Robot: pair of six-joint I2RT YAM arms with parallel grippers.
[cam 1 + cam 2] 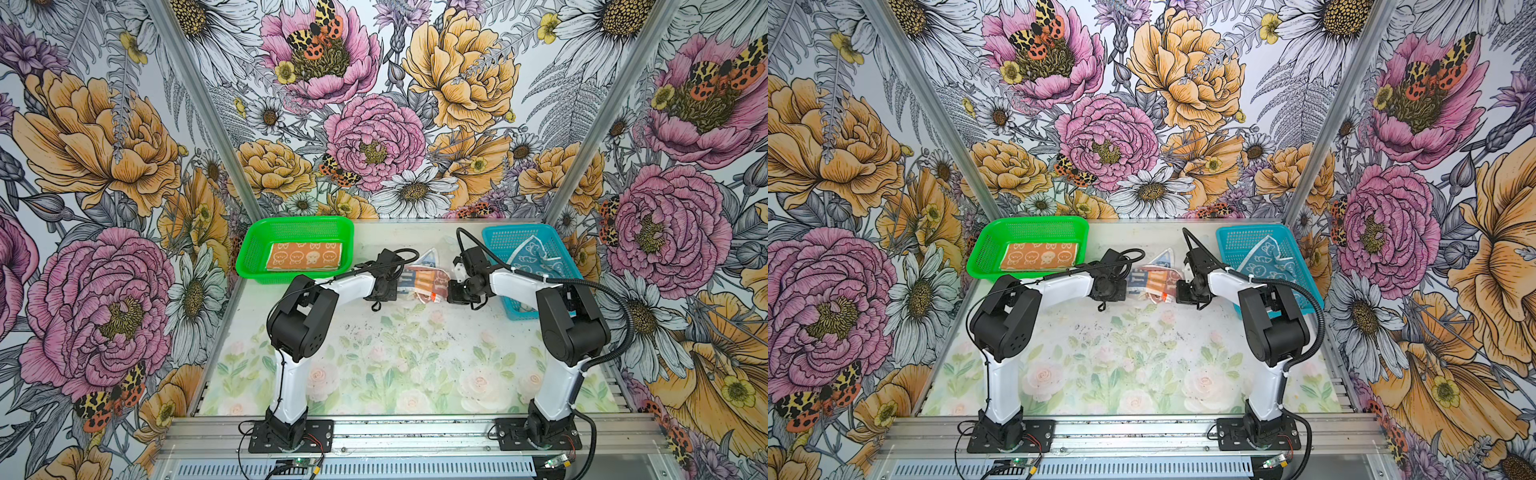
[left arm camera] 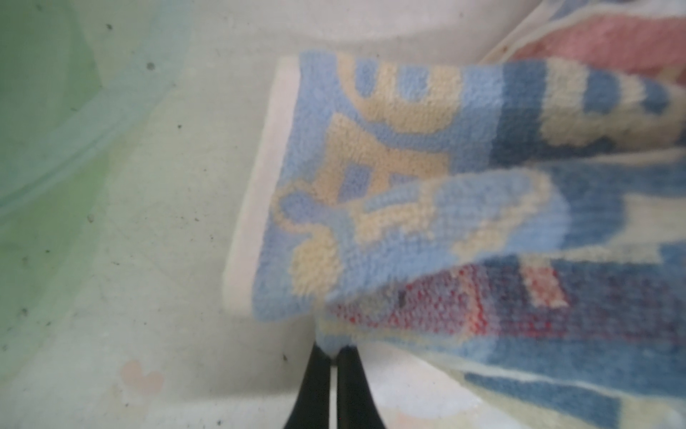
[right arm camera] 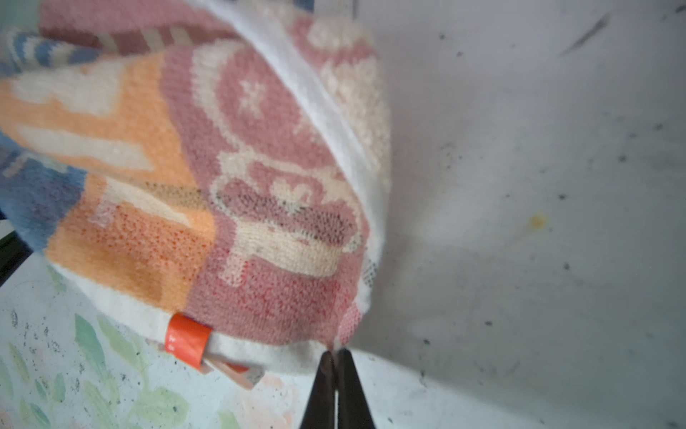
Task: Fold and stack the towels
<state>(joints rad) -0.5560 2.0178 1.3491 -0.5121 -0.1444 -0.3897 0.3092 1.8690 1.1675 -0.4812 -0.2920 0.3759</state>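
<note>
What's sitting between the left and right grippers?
One crumpled orange, pink, blue and cream terry towel, seen in both top views. The left gripper and right gripper each pinch one edge.

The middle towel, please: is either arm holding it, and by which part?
Both: jaws of the left gripper pinch the towel at its blue end's edge; those of the right gripper pinch its pink corner, near the tag.

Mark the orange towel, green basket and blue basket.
Orange towel [image 1: 305, 256]: in a top view, its middle.
Green basket [image 1: 299, 231]: in a top view, far wall.
Blue basket [image 1: 498, 239]: in a top view, far wall.
</note>
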